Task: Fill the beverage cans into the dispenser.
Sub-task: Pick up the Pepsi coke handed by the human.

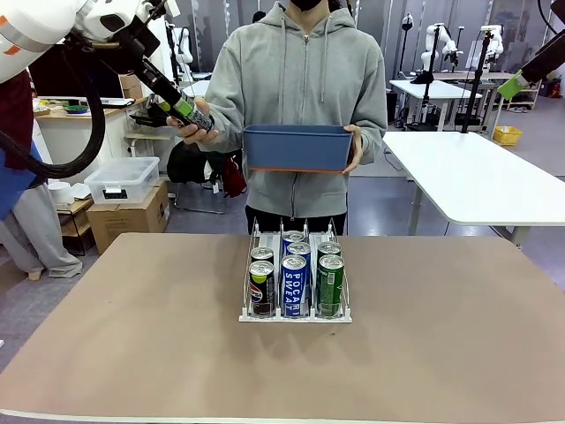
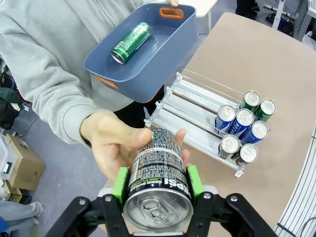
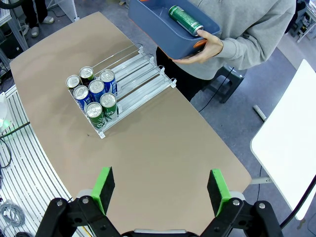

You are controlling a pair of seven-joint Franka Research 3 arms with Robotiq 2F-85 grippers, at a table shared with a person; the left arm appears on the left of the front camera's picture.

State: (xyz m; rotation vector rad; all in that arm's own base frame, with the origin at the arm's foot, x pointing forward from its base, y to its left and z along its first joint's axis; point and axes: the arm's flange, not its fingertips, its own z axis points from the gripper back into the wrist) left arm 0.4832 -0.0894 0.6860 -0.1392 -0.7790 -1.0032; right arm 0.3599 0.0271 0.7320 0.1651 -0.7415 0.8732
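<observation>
Black can, pinched in the left claw with a person's hand on it, hangs high beyond the dispenser, to its left (right claw spread).

Wide-spread right hand, dispenser (seven cans inside), person holding blue bin

Blue bin raised beyond the brown table.

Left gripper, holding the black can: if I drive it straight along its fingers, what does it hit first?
Most likely the person's bare hand, cupped around the far end of the black printed drink can in the left gripper. Depth is unclear.
</observation>
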